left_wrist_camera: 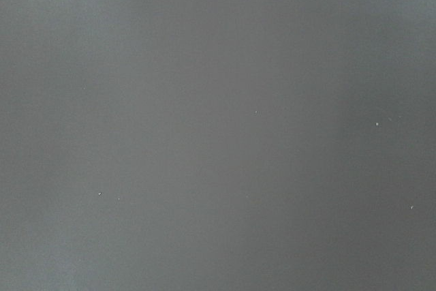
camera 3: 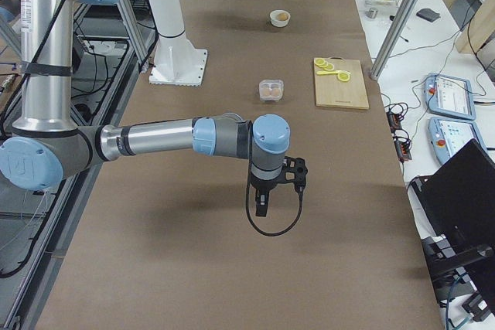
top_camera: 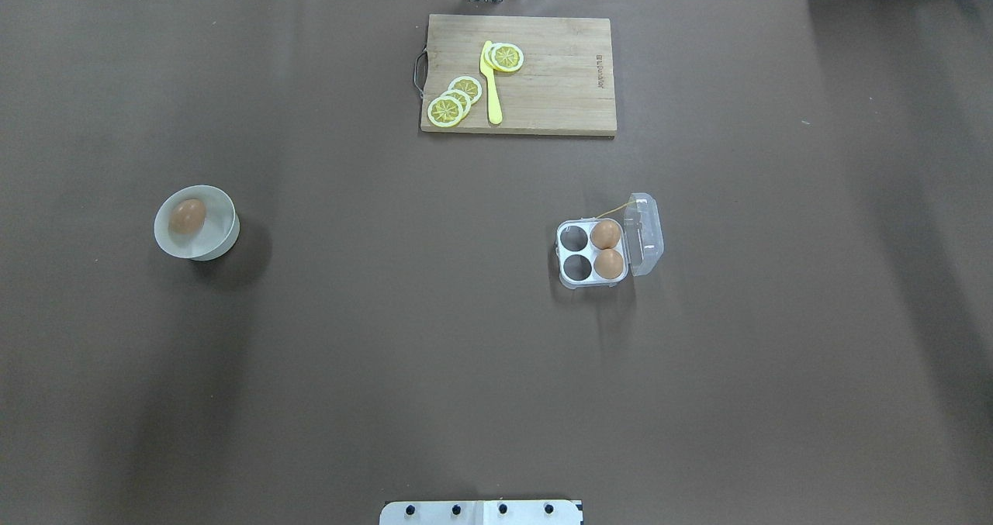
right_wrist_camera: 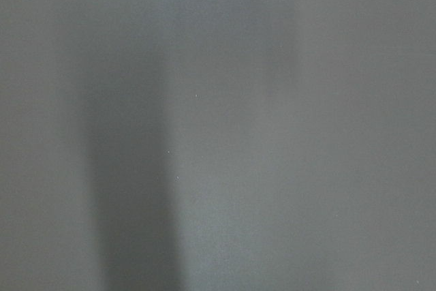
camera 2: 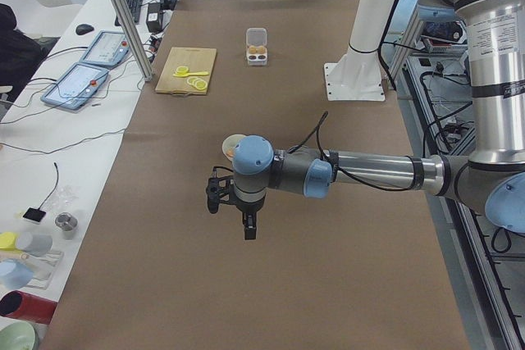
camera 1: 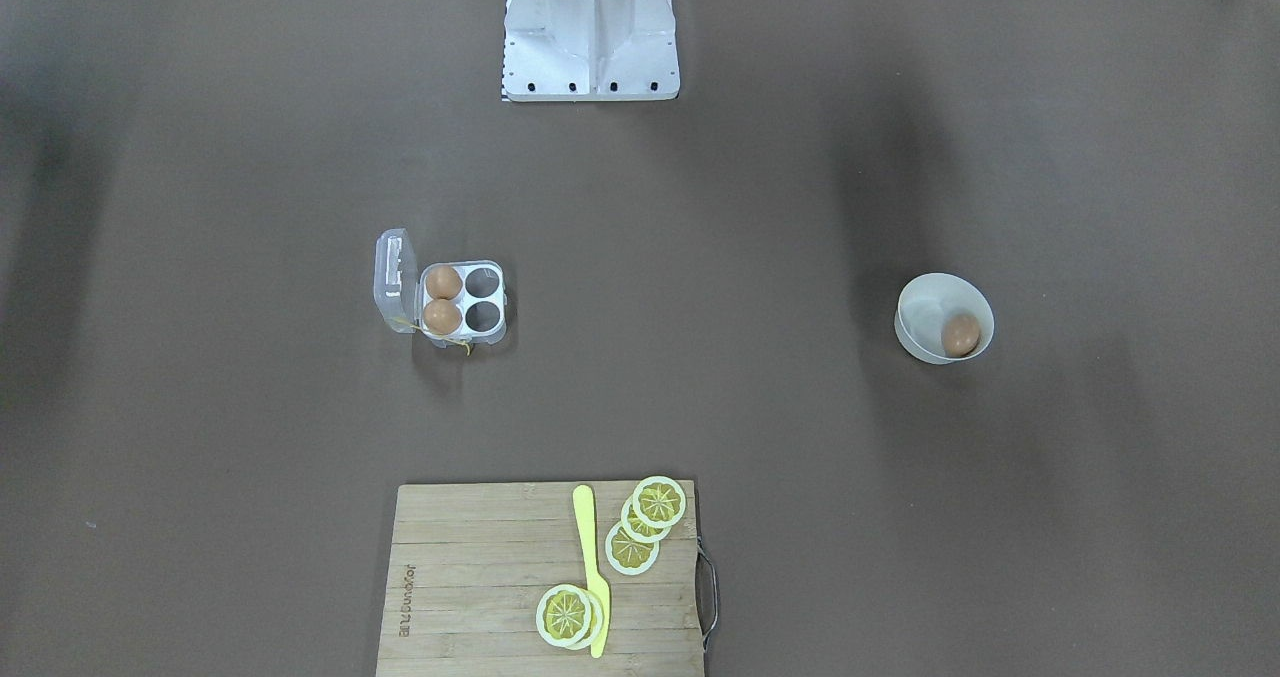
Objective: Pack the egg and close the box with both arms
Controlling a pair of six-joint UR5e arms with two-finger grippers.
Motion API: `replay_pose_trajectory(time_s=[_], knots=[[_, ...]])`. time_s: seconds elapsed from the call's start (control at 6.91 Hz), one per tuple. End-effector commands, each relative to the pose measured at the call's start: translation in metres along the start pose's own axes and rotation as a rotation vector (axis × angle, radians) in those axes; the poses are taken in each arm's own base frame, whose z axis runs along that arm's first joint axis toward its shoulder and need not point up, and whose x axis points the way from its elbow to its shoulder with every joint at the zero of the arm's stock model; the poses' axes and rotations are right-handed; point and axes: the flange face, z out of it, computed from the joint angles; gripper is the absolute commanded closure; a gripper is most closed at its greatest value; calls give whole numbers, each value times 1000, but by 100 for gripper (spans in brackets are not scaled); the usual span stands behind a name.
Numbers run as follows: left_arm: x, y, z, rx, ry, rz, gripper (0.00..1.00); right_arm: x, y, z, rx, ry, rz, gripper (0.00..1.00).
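Observation:
A light-brown egg [camera 1: 960, 335] [top_camera: 187, 216] lies in a white round bowl [camera 1: 912, 302] [top_camera: 225, 234] on the robot's left side of the table. The clear box [camera 1: 486, 303] [top_camera: 575, 260] stands open on the robot's right side, lid [top_camera: 647, 232] raised. It holds two brown eggs [top_camera: 607, 249], and the two cells toward the table's middle are empty. My left gripper [camera 2: 247, 225] hangs above the table near the bowl. My right gripper [camera 3: 262, 205] hangs above bare table, short of the box [camera 3: 271, 89]. I cannot tell whether either is open or shut. Both wrist views show only bare table.
A wooden cutting board [camera 1: 480, 577] [top_camera: 551, 91] with lemon slices [top_camera: 454, 102] and a yellow knife [top_camera: 492, 83] lies at the table's far edge. The white metal stand [camera 1: 590, 37] is at the robot's side. Monitors and tablets sit on side desks [camera 2: 82, 79].

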Motion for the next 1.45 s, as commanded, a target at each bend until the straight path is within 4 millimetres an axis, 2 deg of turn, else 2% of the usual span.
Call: replay_pose_trajectory(time_s=[0.0,0.14,0.43,0.58,0.72,0.87,1.01,1.16,1.3], knots=[[2,-4,-1,5,-2,1,2,1,0,0,0,8,0,0],[8,-5,-6,17,12,17,2,0,0,-1,2,2,0,0],[13,-17,-8,29,15,29,2,-21,1,-23,43,-13,-37,0],[12,-17,-5,25,15,25,2,-23,0,-23,46,-15,-42,0],[35,-40,-17,54,29,64,2,-34,-7,-24,45,-22,-62,0],[47,-53,-20,64,42,91,2,-36,-10,-13,20,-2,-72,0],[52,-64,-20,66,46,104,2,-37,-13,-14,20,-12,-66,0],[80,-84,-22,75,48,152,2,-45,-9,-21,34,-23,-48,0],[80,-81,-12,59,43,159,2,-40,-5,-14,25,-31,-36,0]])
